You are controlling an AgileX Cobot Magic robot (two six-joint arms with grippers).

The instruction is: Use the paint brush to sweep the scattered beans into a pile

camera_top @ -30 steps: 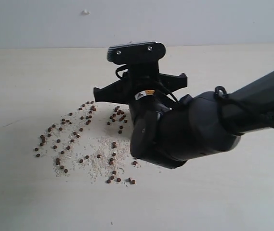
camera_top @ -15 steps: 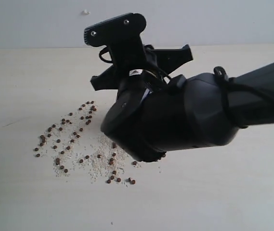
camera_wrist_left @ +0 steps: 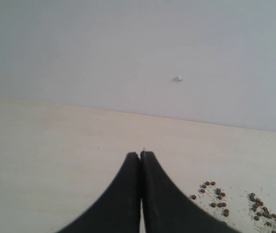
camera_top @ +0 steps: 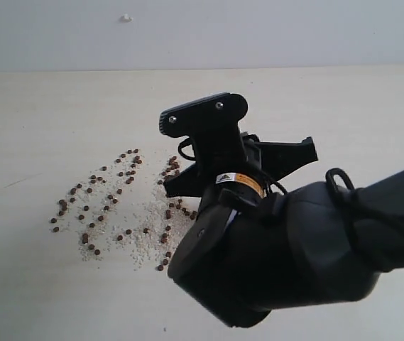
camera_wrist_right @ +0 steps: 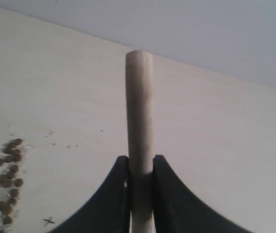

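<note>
1. On the left half of the pale table (camera_top: pixel 31 284), the beans (camera_top: pixel 109 202) lie scattered among white grains (camera_top: pixel 141 245), loosely spread rather than heaped.
2. Their right edge disappears behind the right arm (camera_top: pixel 287 256), whose bulk fills the right of the exterior view.
3. The left gripper (camera_wrist_left: pixel 140 155), seen only from its own wrist, has its jaws pressed together on nothing.
4. The right gripper (camera_wrist_right: pixel 140 162) clamps the paint brush (camera_wrist_right: pixel 139 107) by its wooden handle. The ferrule and bristles are out of sight, and the exterior view shows the gripper but not the brush.
</note>
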